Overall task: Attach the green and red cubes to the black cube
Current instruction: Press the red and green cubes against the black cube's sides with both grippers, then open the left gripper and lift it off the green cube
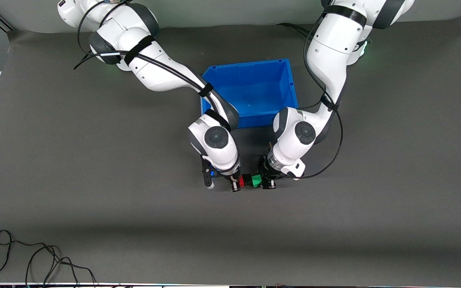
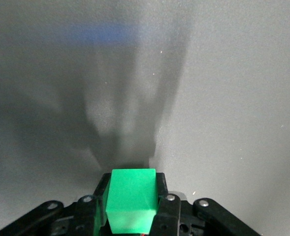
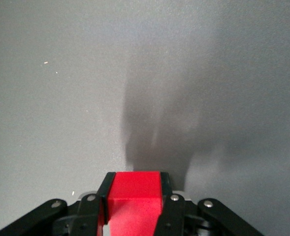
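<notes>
My left gripper (image 1: 260, 181) is shut on the green cube (image 1: 257, 180), which fills the space between its fingers in the left wrist view (image 2: 131, 199). My right gripper (image 1: 238, 182) is shut on the red cube (image 1: 241, 181), also seen in the right wrist view (image 3: 133, 199). Both grippers meet low over the table, nearer to the front camera than the blue bin. The black cube (image 1: 248, 179) sits in line between the red and green cubes, touching both. It is hidden in both wrist views.
An open blue bin (image 1: 246, 65) stands in the middle of the table, close by the two wrists. A loose black cable (image 1: 34, 260) lies at the table's front edge toward the right arm's end.
</notes>
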Motion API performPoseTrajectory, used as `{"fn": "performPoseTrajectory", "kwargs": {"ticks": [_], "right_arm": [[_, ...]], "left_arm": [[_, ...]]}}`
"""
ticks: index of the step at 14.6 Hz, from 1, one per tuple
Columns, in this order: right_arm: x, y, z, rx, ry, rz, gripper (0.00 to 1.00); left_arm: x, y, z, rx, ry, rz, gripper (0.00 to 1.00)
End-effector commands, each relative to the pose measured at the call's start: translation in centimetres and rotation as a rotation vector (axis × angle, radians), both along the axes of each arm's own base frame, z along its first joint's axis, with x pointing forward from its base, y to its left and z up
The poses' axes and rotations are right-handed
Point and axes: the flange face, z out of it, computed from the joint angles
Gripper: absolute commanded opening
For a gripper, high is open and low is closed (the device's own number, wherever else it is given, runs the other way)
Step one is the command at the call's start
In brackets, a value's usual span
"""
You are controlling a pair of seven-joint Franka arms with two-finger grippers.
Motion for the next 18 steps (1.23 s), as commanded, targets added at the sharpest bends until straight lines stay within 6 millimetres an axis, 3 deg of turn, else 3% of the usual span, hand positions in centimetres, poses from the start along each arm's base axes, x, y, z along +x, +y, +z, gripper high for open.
{"fn": "performPoseTrajectory", "kwargs": {"ticks": [1,2,4,9,11,14,18], "right_arm": [[0.1,0.8,0.2,0.001,-0.021,-0.007,0.0],[0.1,0.8,0.2,0.001,-0.021,-0.007,0.0],[0.1,0.8,0.2,0.001,-0.021,-0.007,0.0],[0.1,0.8,0.2,0.0,-0.021,-0.004,0.0],[0.5,0.3,0.4,0.003,-0.023,-0.011,0.0],[1.7,-1.0,1.1,0.014,-0.022,-0.049,0.0],[2.5,-2.4,1.5,0.058,0.049,-0.128,0.0]], "left_arm": [[0.1,-0.9,0.1,0.001,-0.025,-0.01,0.61],[0.1,-0.9,0.1,0.001,-0.026,-0.013,0.87],[0.1,-0.8,0.0,0.001,-0.024,-0.012,0.99],[0.5,-0.2,0.2,0.004,-0.023,-0.006,1.0],[0.8,1.1,0.1,0.023,-0.03,-0.047,1.0],[1.5,5.4,1.0,0.084,-0.03,-0.175,1.0],[2.7,15.3,4.2,0.185,-0.01,-0.416,1.0]]}}
